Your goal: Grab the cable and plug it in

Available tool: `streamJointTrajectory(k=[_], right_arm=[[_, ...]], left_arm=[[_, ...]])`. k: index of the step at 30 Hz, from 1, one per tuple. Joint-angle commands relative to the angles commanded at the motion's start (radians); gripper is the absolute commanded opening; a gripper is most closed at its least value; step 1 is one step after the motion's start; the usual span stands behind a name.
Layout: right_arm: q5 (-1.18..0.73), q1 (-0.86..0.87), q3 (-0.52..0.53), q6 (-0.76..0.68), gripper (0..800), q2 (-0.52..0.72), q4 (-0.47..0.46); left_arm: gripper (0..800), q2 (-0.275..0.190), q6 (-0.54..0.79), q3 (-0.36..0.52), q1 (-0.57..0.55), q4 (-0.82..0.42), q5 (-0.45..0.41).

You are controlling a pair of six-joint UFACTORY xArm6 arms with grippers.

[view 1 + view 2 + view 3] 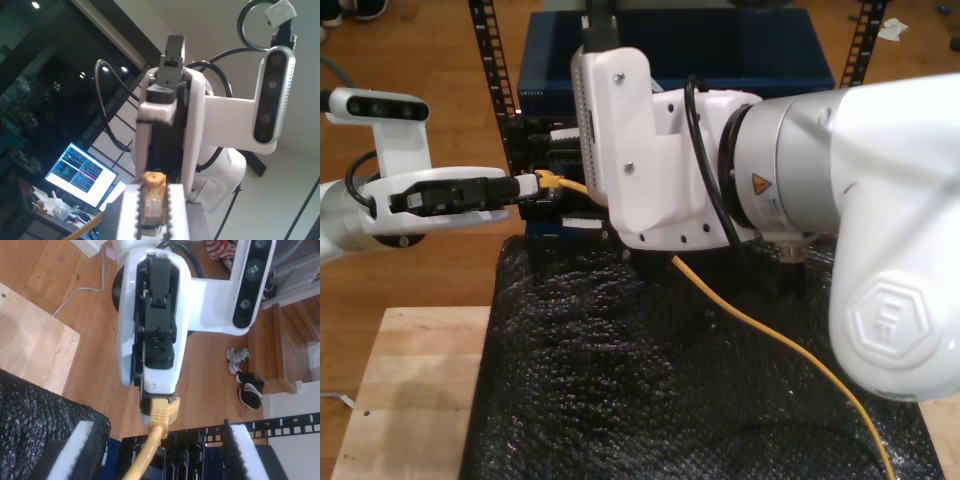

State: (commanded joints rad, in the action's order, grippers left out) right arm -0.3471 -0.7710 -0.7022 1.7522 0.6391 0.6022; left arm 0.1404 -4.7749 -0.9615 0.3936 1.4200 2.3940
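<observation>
cable (770, 340) nearest of all: one thin orange-yellow line, running from the near edge at the exterior view's right, up across the black padded mat (620, 380) on the tabletop (410, 380), and under the big white arm. from where i stand that big arm carries the second pincer (160, 455), whose white pads (75, 452) are spread wide, one on each side of the cable and, as far as i can tell, not touching it. further on, the cable ends in its single plug (151, 205), and the first pincer (515, 187), reaching in from the exterior view's left, is pressed together on that plug. the plug's long axis lies in line with the first pincer's fingers, the yellow boot sticking out past the fingertips towards the second pincer; the clear tip seems to point back into the first pincer, though i can't be sure. just beyond is the black rack (535, 135) with its row of ports, close beside the plug but not yet joined to it. so the first arm has the thing; my guess is that the coming move hinges on turning the tip to face a port. count: one cable, one plug, two pincers, one rack.
</observation>
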Motion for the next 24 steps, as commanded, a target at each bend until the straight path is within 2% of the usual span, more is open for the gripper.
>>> streamJointTrajectory(k=[16, 24], right_arm=[[0.006, -0.005, 0.005, -0.002, 378, 0.0, 0.002], [0.008, -0.005, 0.006, -0.003, 361, -0.002, 0.002]], left_arm=[[8, 0.009, -0.054, 0.003, 0.0, -0.006, 0.0], [8, 0.011, -0.057, 0.003, 0.0, -0.006, 0.0]])
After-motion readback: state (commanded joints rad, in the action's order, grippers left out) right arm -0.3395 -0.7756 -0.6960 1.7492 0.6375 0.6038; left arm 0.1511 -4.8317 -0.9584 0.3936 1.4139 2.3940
